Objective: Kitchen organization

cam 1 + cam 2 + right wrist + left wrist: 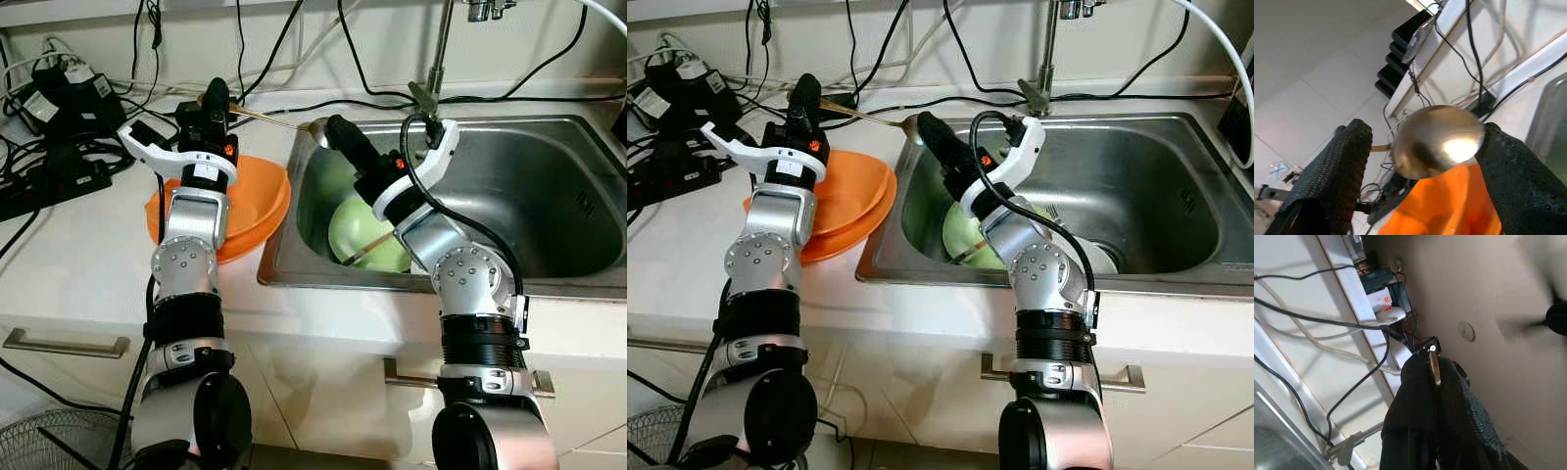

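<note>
Metal spoon (294,124): long-handled, held level above the edge between tabletop (78,264) and sink (549,196); its bowl sits at the sink's far-left corner.
Left hand (214,101): we see it closed tight on the spoon's handle end, above the orange bowls (260,201).
Right hand (1422,147): spread wide, 1 finger on each side of the spoon's bowl, not yet pinching it as far as we can tell.
Step in hand: we judge this a hand-over of the spoon, left to right, over the sink's rim.
Next move: we think the right hand must close on the spoon's bowl or neck and hold firm before the left lets go; a smooth round bowl could slip between the fingers.
Count, spoons: 1 in the hands.
Count, orange bowls: we make out 2, stacked on the tabletop beside the sink.
Count, green bowl (364,235): 1, lying in the sink with a thin stick-like utensil against it; we cannot tell what that is.
Count, tap (436,59): 1, behind the sink.
Cables (59,127): a tangle at the back left, too many for us to count.
</note>
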`<state>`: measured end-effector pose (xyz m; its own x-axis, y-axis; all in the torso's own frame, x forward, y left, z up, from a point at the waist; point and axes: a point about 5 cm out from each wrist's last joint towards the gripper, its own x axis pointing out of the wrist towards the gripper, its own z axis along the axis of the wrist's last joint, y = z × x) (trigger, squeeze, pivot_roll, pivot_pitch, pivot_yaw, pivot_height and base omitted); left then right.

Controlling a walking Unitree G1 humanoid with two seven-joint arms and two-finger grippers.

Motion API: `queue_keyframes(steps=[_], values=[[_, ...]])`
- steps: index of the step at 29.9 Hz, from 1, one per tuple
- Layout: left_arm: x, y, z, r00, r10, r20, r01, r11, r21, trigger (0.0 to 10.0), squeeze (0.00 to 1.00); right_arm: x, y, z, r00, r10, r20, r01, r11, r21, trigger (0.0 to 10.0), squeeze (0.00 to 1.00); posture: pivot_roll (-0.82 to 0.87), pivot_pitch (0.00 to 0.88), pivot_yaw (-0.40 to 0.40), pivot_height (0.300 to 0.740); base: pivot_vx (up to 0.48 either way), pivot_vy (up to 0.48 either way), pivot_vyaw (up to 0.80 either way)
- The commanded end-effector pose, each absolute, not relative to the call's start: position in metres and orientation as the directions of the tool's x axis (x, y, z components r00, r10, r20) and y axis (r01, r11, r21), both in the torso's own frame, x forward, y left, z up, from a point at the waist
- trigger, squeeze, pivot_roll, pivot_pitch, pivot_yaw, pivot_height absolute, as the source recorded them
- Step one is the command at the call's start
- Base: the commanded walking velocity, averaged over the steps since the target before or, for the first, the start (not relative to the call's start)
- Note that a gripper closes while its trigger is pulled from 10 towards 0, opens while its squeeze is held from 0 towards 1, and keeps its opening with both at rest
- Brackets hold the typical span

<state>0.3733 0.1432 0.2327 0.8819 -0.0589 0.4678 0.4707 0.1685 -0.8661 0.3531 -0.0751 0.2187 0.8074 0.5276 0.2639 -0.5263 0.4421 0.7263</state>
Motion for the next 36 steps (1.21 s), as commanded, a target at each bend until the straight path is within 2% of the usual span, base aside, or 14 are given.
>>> queue_keyframes(steps=[1,14,15,21,25,26,27,28,35,36], values=[[0.375,0.14,0.239,0.871,-0.065,0.488,0.492,0.157,-0.856,0.0,0.0,0.349,-0.065,0.224,0.782,0.546,0.299,-0.556,0.395,0.732,0.0,0.0,-0.07,0.0,0.137,0.74,0.0,0.0,0.0],[0.377,0.136,0.226,0.893,-0.064,0.445,0.45,0.132,-0.883,0.0,0.0,0.349,-0.065,0.23,0.774,0.541,0.329,-0.564,0.354,0.746,0.0,0.0,-0.07,0.0,0.139,0.74,0.0,0.0,0.0],[0.377,0.136,0.221,0.9,-0.06,0.432,0.436,0.122,-0.892,1.6,0.0,0.349,-0.066,0.231,0.775,0.537,0.334,-0.565,0.351,0.747,0.0,0.0,-0.07,0.0,0.138,0.74,0.0,0.0,0.0],[0.378,0.131,0.203,0.924,-0.073,0.374,0.381,0.114,-0.918,2.0,0.0,0.351,-0.069,0.234,0.778,0.517,0.358,-0.567,0.332,0.753,0.0,0.0,-0.08,0.0,0.138,0.74,0.0,0.0,0.0],[0.378,0.121,0.186,0.944,-0.104,0.313,0.324,0.116,-0.939,2.9,0.0,0.351,-0.071,0.237,0.775,0.508,0.376,-0.574,0.316,0.755,0.0,0.0,-0.08,0.0,0.138,0.74,0.0,0.0,0.0],[0.379,0.119,0.183,0.947,-0.113,0.3,0.313,0.117,-0.942,3.6,0.0,0.351,-0.071,0.237,0.772,0.508,0.382,-0.578,0.312,0.754,0.0,0.0,-0.08,0.0,0.138,0.74,0.0,0.0,0.0],[0.379,0.119,0.183,0.947,-0.113,0.3,0.313,0.117,-0.942,3.6,0.0,0.351,-0.071,0.237,0.772,0.508,0.382,-0.578,0.312,0.754,0.0,0.0,-0.08,0.0,0.138,0.74,0.0,0.0,0.0],[0.379,0.115,0.179,0.951,-0.123,0.284,0.298,0.118,-0.947,4.2,0.0,0.35,-0.071,0.239,0.766,0.51,0.391,-0.586,0.304,0.751,0.0,0.0,-0.08,0.0,0.139,0.74,0.0,0.0,0.0],[0.381,0.1,0.172,0.95,-0.182,0.253,0.278,0.126,-0.952,4.9,0.0,0.348,-0.07,0.243,0.743,0.516,0.427,-0.615,0.275,0.739,0.0,0.0,-0.08,0.0,0.142,0.74,0.0,0.0,0.0],[0.381,0.097,0.171,0.95,-0.196,0.245,0.272,0.129,-0.953,6.2,0.0,0.347,-0.07,0.245,0.737,0.517,0.436,-0.622,0.267,0.736,0.0,0.0,-0.08,0.0,0.143,0.74,0.0,0.0,0.0]])
